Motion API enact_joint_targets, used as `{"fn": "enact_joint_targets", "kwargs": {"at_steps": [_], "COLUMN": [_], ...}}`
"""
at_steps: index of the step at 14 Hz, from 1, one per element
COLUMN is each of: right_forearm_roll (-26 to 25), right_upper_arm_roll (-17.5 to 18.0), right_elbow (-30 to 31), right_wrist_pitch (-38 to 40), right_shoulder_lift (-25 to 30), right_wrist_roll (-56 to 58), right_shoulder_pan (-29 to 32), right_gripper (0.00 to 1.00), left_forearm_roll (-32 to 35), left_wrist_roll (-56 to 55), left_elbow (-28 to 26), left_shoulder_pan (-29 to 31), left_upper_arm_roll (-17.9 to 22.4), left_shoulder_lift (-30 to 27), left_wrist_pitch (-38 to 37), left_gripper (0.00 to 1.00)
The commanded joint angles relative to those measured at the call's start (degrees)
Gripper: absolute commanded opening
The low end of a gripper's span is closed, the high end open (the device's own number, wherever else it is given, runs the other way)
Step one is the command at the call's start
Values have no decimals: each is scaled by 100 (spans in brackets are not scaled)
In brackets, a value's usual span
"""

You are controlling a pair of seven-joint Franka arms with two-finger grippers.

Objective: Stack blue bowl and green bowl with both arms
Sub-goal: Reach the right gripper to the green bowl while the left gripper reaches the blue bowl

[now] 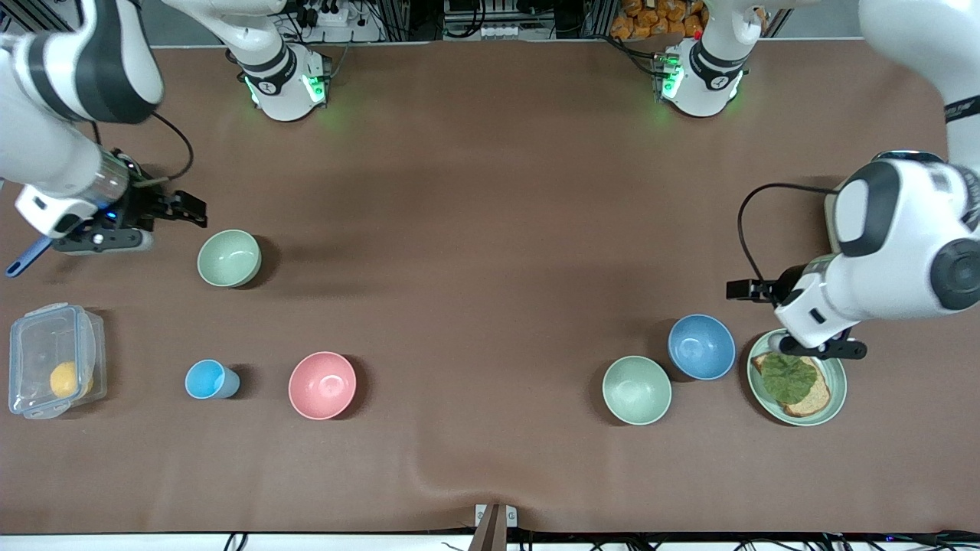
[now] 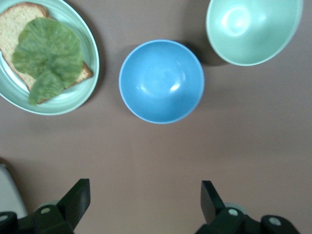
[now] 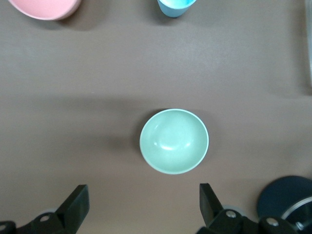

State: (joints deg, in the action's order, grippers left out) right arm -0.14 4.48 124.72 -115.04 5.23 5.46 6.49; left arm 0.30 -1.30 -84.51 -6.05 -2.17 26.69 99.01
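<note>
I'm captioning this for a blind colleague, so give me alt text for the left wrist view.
A round medium-blue plastic bowl sits upright and empty on the brown table, ahead of the left claw, whose fingers are open. A pale green bowl and a green plate holding leaf-topped bread flank it.

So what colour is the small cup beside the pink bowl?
Light blue; the cup shows best in the front view.

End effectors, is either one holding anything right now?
Nothing is held. The left end effector and the right end effector are both open and empty.
</note>
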Motion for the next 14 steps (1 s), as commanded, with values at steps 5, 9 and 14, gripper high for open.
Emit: {"fn": "enact_joint_targets", "kwargs": {"at_steps": [5,9,14], "right_forearm_roll": [-48,-48,-48], "right_upper_arm_roll": [-237,-237,-237], "right_elbow": [957,992,1177], "right_wrist_pitch": [-1581,-2284,-3330], "right_shoulder_lift": [-398,-987,-1550], "right_wrist_roll": [860,930,1274], "right_shoulder_pan": [651,828,1048], "right_gripper": [100,94,80], "left_forearm_roll": [736,709,691], "left_wrist_roll": [-81,-326,-380], "left_elbow": [93,66,49], "left_shoulder_pan": [-213,-327,-213], "left_upper_arm_roll": [-12,-3,-3], "left_shoulder_lift": [494,1082,1443], "left_wrist_pitch": [391,907,1471], "left_gripper": [100,100,100]}}
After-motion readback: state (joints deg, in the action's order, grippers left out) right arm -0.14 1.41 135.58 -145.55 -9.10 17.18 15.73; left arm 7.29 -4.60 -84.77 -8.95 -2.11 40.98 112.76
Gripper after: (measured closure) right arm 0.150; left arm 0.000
